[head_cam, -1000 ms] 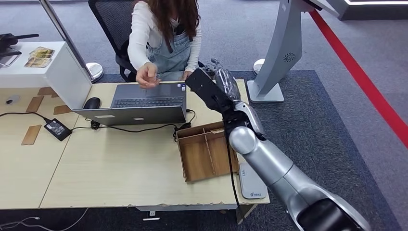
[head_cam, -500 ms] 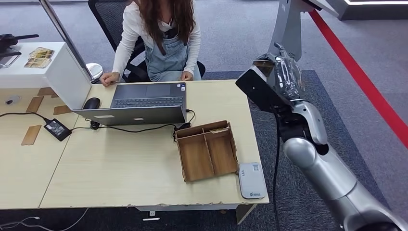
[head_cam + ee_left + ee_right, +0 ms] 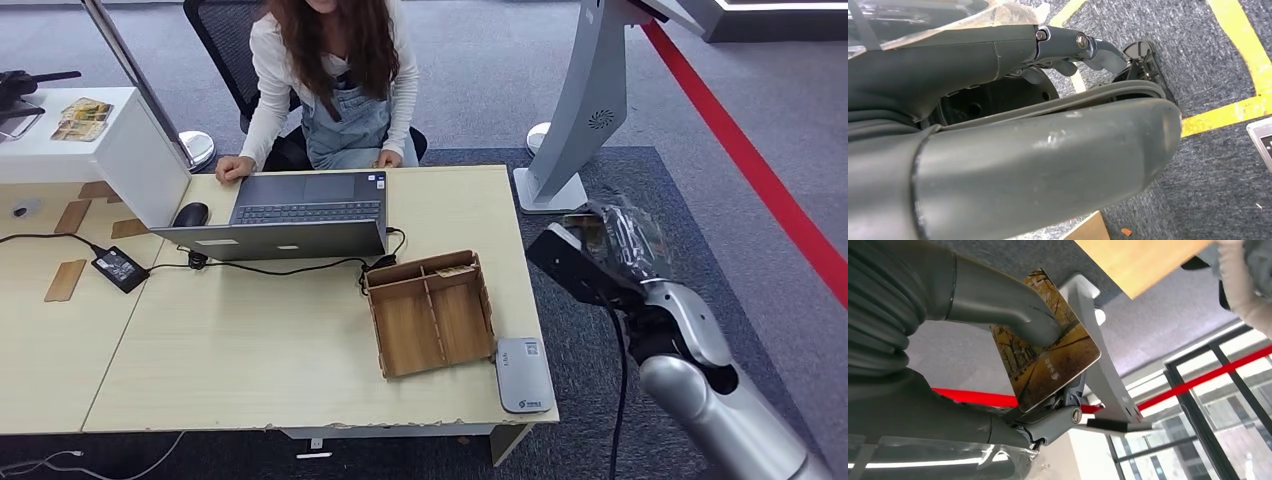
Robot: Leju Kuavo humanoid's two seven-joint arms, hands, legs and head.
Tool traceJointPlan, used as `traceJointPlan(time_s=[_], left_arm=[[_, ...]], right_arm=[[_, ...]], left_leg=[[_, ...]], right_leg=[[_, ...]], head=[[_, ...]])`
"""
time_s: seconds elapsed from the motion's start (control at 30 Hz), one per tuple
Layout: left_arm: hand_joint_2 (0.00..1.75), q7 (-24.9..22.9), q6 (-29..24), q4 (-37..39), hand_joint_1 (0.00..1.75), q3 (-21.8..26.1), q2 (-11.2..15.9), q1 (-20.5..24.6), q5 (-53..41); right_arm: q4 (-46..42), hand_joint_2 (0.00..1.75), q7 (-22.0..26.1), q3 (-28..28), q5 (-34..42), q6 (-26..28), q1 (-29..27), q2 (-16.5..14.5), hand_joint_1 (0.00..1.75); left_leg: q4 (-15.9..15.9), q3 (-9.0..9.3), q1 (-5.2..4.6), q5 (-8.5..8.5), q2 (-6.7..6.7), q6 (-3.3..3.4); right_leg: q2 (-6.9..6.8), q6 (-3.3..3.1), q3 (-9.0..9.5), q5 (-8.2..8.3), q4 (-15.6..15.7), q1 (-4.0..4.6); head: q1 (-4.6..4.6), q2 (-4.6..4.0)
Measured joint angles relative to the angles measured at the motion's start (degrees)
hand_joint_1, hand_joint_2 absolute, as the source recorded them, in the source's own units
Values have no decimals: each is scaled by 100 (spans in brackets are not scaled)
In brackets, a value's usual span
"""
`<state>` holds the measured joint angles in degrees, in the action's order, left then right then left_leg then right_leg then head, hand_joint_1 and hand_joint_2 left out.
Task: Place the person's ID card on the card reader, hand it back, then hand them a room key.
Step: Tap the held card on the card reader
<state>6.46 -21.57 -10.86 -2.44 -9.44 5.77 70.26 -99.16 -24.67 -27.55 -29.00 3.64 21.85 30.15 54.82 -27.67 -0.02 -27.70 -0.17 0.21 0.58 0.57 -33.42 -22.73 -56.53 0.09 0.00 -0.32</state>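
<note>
My right hand (image 3: 612, 248) hangs beyond the table's right edge, above the carpet. It pinches a card with a golden tree picture (image 3: 1048, 365) between the thumb (image 3: 998, 305) and the fingers under it. The grey card reader (image 3: 524, 374) lies at the table's near right corner with nothing on it, left of and below that hand. A person (image 3: 335, 80) sits at the far side with one hand (image 3: 232, 168) resting on the table by the laptop. My left hand (image 3: 1063, 45) hangs over the floor with its fingers stretched out and holds nothing.
An open wooden box (image 3: 432, 312) with dividers stands left of the reader. A laptop (image 3: 290, 212), a mouse (image 3: 190, 214) and cables lie at the back of the table (image 3: 250, 350). A white stand's foot (image 3: 560, 190) is on the carpet behind my right hand.
My right arm has swung from over the table near the person out to the right and down, past the table's edge. The person's raised hand has dropped onto the table beside the laptop.
</note>
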Motion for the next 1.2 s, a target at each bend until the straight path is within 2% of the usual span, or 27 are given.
traceJointPlan(time_s=[0.47, 1.2], left_arm=[[0, -169, -49, 0, 0, 50, 13, 22, -54], [0, -360, -59, -4, 0, 50, 54, 35, -140]], right_arm=[[353, 175, -104, -177, -528, -218, -572, -17, 175], [1358, 175, 139, -706, -466, -405, -692, -488, 175]], left_leg=[[-1, -4, 2, 1, 0, 0], [-1, -5, 3, 1, 0, 0]], right_leg=[[-3, 0, 0, 0, -1, -1], [-3, 0, -1, -1, -2, -1]], head=[[1, 1], [0, 1]])
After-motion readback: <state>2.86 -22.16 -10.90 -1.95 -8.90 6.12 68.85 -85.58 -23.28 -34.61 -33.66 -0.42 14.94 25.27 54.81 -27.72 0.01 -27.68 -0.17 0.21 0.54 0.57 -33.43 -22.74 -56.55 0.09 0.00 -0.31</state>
